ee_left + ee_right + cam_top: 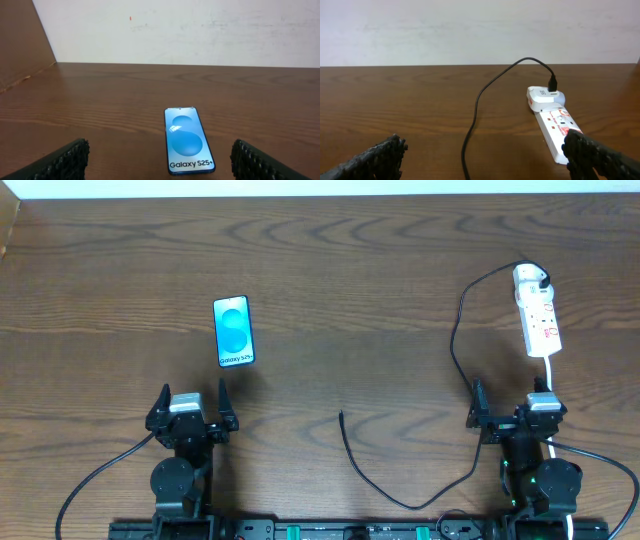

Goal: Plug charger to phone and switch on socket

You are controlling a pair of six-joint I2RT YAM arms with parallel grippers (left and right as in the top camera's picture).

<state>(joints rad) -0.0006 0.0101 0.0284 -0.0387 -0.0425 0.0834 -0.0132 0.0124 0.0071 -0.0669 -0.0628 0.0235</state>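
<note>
- The table [330,260] is dark wood. The task's things lie spread across it, the phone on the left half and the power strip on the right.
- The left claw [193,395] is spread wide with nothing between its fingers. It sits near the phone, facing the phone's bottom edge.
- The right claw [484,145] is also wide open and empty. It points at the power strip, whose near end lies just ahead of it.
- The power strip [540,325] lies flat at the far right, with its white cord [553,375] running back toward the right arm. Red marks show on its top, but I cannot tell whether a switch is on or off.
- The phone [234,331] lies flat, screen up, with a blue screen and "Galaxy" text along its near end. Nothing is plugged into it.
- The charger cable [455,330] loops from the strip's far end and down past the right arm. It then runs back up toward the middle of the table.
- The white adapter [530,278] already sits in the far end of the strip, so that part looks done.
- The small plug tip [341,416] lies loose between the two arms, well apart from the phone.
- By my reading the task has barely begun. The tip must still be picked up, carried to the phone and pushed into its near edge, then the switch pressed.
</note>
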